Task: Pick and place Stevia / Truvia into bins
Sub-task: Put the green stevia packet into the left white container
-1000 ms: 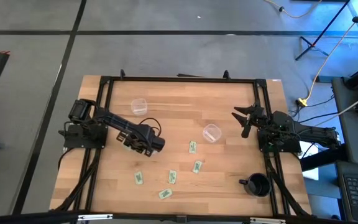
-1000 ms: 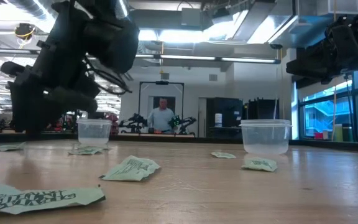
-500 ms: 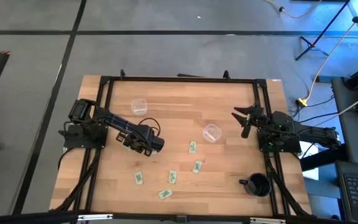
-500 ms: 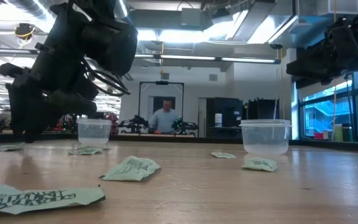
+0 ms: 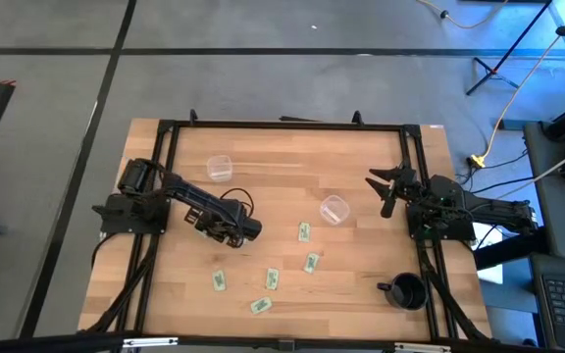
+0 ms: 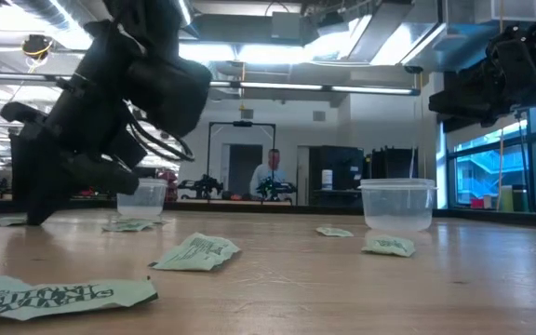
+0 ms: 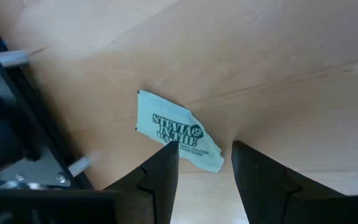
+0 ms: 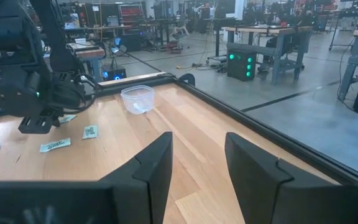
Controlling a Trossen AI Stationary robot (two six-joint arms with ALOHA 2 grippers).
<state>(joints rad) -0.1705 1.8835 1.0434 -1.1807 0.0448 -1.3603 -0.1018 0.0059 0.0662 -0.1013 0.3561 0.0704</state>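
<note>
You see two clear cups (image 5: 220, 168) (image 5: 333, 209), five loose packets on table (image 5: 361, 157). Left gripper (image 7: 204, 155) jaws narrowly parted, straddling sixth packet (image 7: 176, 129) on wood. Right gripper (image 5: 388, 186) parted, empty.

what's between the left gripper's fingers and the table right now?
A Stevia packet lies flat on the wood, its near corner in the open gap of the left gripper. Shows in the left wrist view.

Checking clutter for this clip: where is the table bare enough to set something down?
Bare wood runs along the far edge between the two cups, and in the near left corner. It is crowded in the middle near side, where packets lie, beside the left end effector. The mug fills the near right corner.
</note>
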